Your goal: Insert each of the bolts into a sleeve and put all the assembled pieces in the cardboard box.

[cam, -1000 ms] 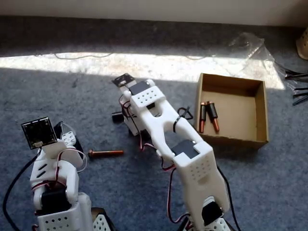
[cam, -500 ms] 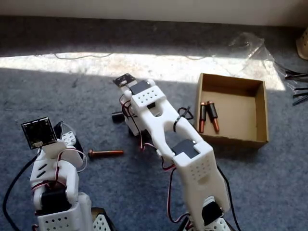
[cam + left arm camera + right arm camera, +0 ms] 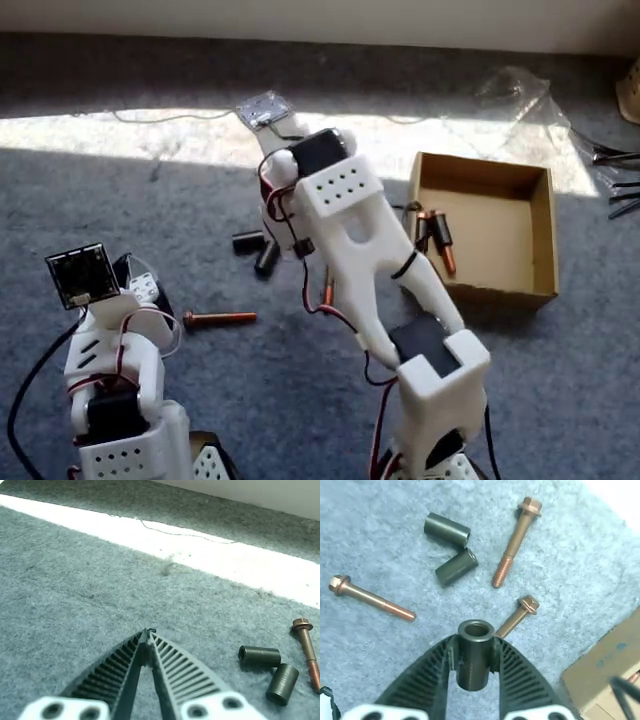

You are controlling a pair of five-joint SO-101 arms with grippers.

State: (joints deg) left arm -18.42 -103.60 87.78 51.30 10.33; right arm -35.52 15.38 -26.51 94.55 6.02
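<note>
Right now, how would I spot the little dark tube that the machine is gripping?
Find the open brown cardboard box on the grey carpet; the white right arm stands beside it. Its black ribbed end effector clamps a short dark metal sleeve. Two like sleeves lie loose on the carpet; this one alone is held.

What I couldn't see

From above, my right arm (image 3: 365,235) covered most of a bolt (image 3: 327,291) and part of the cardboard box (image 3: 490,288). At the right wrist, the sleeve (image 3: 475,655) hid the threaded end of the nearest bolt (image 3: 528,604), and the frame edge cut off the box.
</note>
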